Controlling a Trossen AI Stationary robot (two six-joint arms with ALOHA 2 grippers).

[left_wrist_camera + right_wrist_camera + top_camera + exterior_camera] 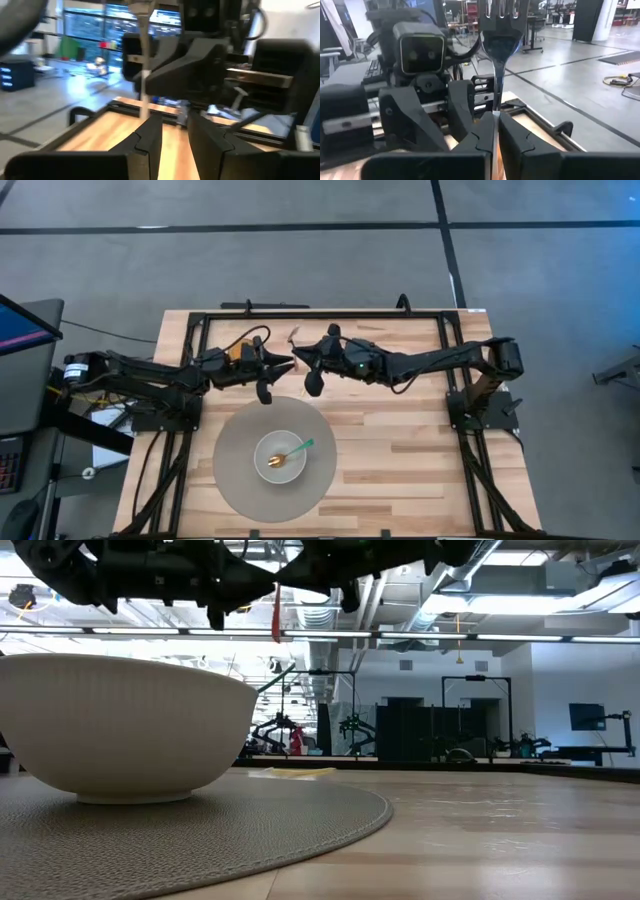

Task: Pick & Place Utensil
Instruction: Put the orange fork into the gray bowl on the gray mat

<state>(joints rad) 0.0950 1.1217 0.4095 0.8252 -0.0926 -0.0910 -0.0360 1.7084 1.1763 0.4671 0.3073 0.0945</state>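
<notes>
The right pincer (pixel 495 131) is clamped on a fork (pixel 498 30) by its handle, raised over the counter's (pixel 420 450) far edge, apparently for handing across to the left pincer (pixel 172 135), which stands narrowly parted, empty. The fork's long axis stands upright, crosswise to the fingers, tines up. A spoon (pixel 288 453) lies in the bowl (pixel 262 453)

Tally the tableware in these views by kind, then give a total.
Forks: 1, the fork held up by the right gripper
Spoons: 1, the spoon with a green handle in the bowl
Bowls: 1, the bowl
Placemats: 1, the round placemat
Total: 4
</notes>
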